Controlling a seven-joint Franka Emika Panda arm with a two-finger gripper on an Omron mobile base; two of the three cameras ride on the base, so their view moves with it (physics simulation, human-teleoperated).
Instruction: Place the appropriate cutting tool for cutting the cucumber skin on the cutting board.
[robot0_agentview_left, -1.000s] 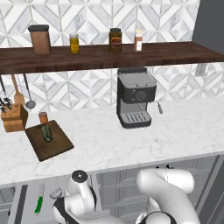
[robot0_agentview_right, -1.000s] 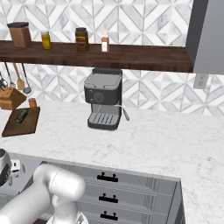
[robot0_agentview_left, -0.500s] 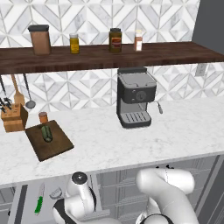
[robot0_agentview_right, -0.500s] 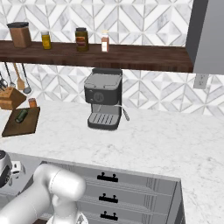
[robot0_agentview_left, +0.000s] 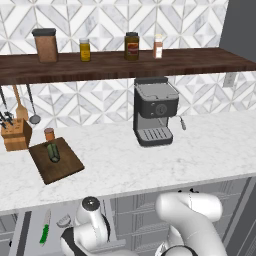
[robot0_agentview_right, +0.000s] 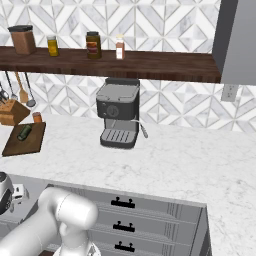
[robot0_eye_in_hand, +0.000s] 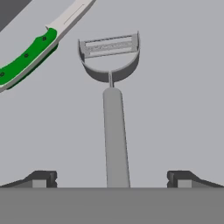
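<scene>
Two dark fingertips of the gripper (robot0_eye_in_hand: 111, 179) stand spread wide, nothing between them but the slim grey handle of the small metal peeler (robot0_eye_in_hand: 114, 127), which runs straight up the middle of the hand view to its wide Y-shaped head. So the pincer is released and lined up, hanging over the tool down in the open drawer (robot0_agentview_left: 30, 230) below the counter. Just off to one side lies the green-handled knife with the pale blade (robot0_eye_in_hand: 35, 48), near the peeler's head but apart from it. In the left base view that knife and the peeler's head sit side by side in the drawer.

Up on the white marble counter (robot0_agentview_left: 150, 165), the dark brown rectangular wooden cutting board (robot0_agentview_left: 62, 167) waits with the short dark green cucumber (robot0_agentview_left: 53, 152) on it, a small orange-brown jar (robot0_agentview_left: 49, 134) and tan knife block (robot0_agentview_left: 16, 136) just behind.

Risks, I'd say: the handle is thin and lies flat, so fingers closing too high could slip off it, and any sideways drift might nudge the knife instead.
</scene>
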